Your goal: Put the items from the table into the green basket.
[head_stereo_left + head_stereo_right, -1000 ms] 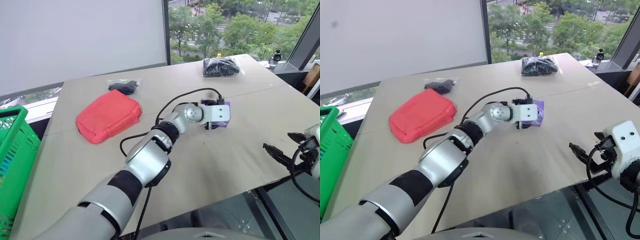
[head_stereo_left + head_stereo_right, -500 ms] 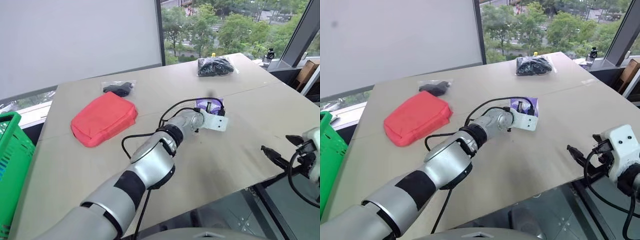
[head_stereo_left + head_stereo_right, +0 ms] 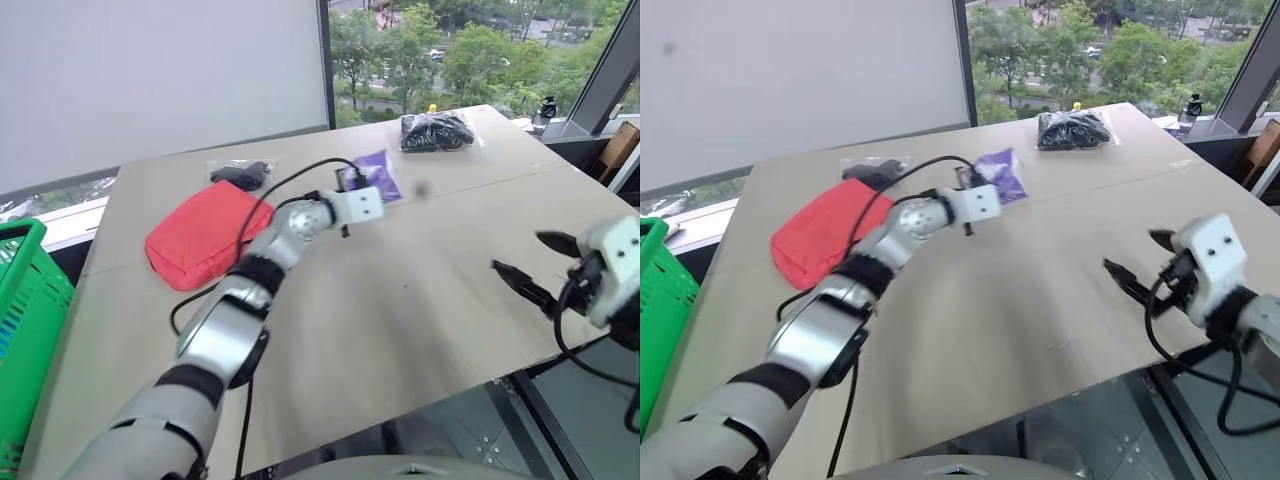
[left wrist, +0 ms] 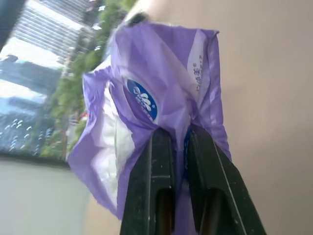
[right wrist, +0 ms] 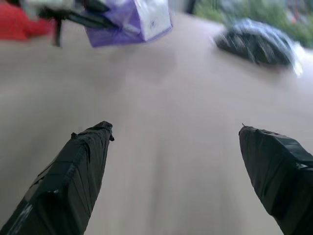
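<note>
Purple packet (image 3: pixel 375 176): pinched between the closed fingers of the left gripper (image 4: pixel 172 147), held clear above the table (image 3: pixel 420 300), well apart from the green basket (image 3: pixel 30 330) at the table's left end.
Red pouch (image 3: pixel 205 232): lying on the table, near the lifted arm.
Clear bag of black things, small (image 3: pixel 240 174): on the table just beyond the pouch.
Clear bag of black things, larger (image 3: pixel 438 131): at the far edge.
Right gripper (image 5: pixel 176 147): fingers spread wide, empty, over bare tabletop.
Progress, as judged: early; one item in transit, three left on the table; basket contents cannot be told.
</note>
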### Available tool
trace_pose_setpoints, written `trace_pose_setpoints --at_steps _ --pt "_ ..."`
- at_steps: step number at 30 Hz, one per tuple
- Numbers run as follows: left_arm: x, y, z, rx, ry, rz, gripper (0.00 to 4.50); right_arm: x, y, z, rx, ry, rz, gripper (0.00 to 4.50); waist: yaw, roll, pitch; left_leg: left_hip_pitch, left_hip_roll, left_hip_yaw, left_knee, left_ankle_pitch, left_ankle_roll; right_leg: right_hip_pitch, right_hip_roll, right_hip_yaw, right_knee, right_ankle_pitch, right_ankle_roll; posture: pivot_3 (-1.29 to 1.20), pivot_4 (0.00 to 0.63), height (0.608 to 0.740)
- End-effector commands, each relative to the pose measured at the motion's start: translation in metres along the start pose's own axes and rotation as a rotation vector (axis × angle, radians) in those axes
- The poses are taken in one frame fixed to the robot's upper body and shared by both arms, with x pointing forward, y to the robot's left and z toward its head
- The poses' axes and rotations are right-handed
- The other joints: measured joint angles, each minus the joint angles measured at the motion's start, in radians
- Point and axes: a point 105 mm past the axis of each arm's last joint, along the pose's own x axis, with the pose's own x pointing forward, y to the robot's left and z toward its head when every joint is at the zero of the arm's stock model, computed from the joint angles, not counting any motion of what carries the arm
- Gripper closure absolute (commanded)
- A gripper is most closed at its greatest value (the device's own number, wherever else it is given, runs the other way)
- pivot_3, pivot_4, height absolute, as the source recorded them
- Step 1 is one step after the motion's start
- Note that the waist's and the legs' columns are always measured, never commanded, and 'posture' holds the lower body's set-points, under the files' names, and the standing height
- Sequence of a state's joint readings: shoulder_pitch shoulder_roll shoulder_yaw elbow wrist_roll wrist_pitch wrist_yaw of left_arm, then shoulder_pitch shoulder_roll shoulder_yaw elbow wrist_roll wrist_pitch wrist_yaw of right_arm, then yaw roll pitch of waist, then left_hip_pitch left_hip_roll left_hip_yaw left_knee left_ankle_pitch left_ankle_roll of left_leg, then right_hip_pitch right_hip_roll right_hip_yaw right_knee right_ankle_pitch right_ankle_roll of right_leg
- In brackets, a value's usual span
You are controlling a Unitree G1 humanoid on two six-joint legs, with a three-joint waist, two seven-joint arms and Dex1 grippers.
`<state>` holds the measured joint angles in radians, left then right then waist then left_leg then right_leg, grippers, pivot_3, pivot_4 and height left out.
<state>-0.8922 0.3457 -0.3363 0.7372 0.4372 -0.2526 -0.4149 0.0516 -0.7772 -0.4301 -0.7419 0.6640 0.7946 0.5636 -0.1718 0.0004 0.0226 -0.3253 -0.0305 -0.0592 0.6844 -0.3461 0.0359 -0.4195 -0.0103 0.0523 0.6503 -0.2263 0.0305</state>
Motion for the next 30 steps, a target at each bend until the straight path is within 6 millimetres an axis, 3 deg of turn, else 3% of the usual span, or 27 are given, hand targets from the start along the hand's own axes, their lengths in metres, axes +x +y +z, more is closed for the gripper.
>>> trace_pose_setpoints --at_steps 1,3,7,10,18,21,25,28,30 --pt "-0.052 0.078 -0.009 -0.021 0.057 0.299 4.48 0.022 0.026 0.039 -0.088 -0.179 0.217 0.00 0.025 -0.001 0.001 -0.001 0.000 0.000 0.000 0.000 0.000 -0.003 0.000 0.000 0.002 0.000 0.000 -0.02 0.000 0.740" --pt "-0.092 0.116 -0.022 -0.003 0.145 0.455 4.48 0.035 0.036 0.056 -0.114 -0.246 0.349 0.00 0.047 -0.003 0.002 -0.003 -0.001 0.000 0.001 0.001 -0.002 -0.007 0.000 0.000 0.005 0.000 0.000 0.04 0.000 0.740" --pt "-0.134 0.143 -0.038 0.025 0.292 0.557 4.48 0.046 0.042 0.071 -0.128 -0.301 0.483 0.00 0.143 -0.007 0.002 -0.005 -0.001 -0.002 0.000 0.003 -0.005 -0.011 0.000 -0.003 0.008 0.000 -0.002 0.16 0.000 0.740" --pt "-0.193 0.167 -0.060 0.049 0.490 0.648 4.48 0.050 0.046 0.088 -0.158 -0.363 0.615 0.00 0.212 -0.007 0.002 -0.006 -0.004 -0.003 0.000 0.003 -0.005 -0.012 -0.003 -0.007 0.008 0.000 -0.002 0.22 0.000 0.740" --pt "-0.280 0.174 -0.095 0.005 0.836 0.758 4.48 0.061 0.049 0.105 -0.198 -0.440 0.750 0.00 0.340 -0.015 -0.001 -0.010 -0.009 -0.010 0.000 0.003 -0.004 -0.012 -0.007 -0.014 0.006 0.001 -0.003 0.32 0.000 0.740" --pt "-0.293 0.156 -0.111 -0.039 0.911 0.723 4.48 0.061 0.057 0.106 -0.207 -0.457 0.807 0.00 0.375 -0.015 -0.001 -0.012 -0.009 -0.014 0.000 0.003 -0.005 -0.013 -0.008 -0.018 0.006 0.001 -0.003 0.34 0.000 0.740" --pt "-0.293 0.125 -0.134 -0.100 0.953 0.594 4.48 0.063 0.057 0.103 -0.220 -0.450 0.817 0.00 0.412 -0.016 -0.002 -0.021 -0.010 -0.018 0.002 0.004 -0.006 -0.020 -0.009 -0.025 0.007 0.002 -0.007 0.35 0.000 0.740" --pt "-0.301 0.117 -0.147 -0.079 1.007 0.583 3.11 0.064 0.056 0.102 -0.225 -0.445 0.813 0.00 0.440 -0.017 -0.002 -0.021 -0.009 -0.018 0.002 0.004 -0.007 -0.020 -0.009 -0.028 0.007 0.001 -0.009 0.35 0.000 0.740" --pt "-0.307 0.124 -0.147 -0.017 1.029 0.630 2.51 0.063 0.055 0.100 -0.227 -0.439 0.803 0.00 0.452 -0.017 -0.002 -0.022 -0.009 -0.018 0.002 0.004 -0.007 -0.020 -0.009 -0.028 0.006 0.001 -0.009 0.33 0.000 0.740"
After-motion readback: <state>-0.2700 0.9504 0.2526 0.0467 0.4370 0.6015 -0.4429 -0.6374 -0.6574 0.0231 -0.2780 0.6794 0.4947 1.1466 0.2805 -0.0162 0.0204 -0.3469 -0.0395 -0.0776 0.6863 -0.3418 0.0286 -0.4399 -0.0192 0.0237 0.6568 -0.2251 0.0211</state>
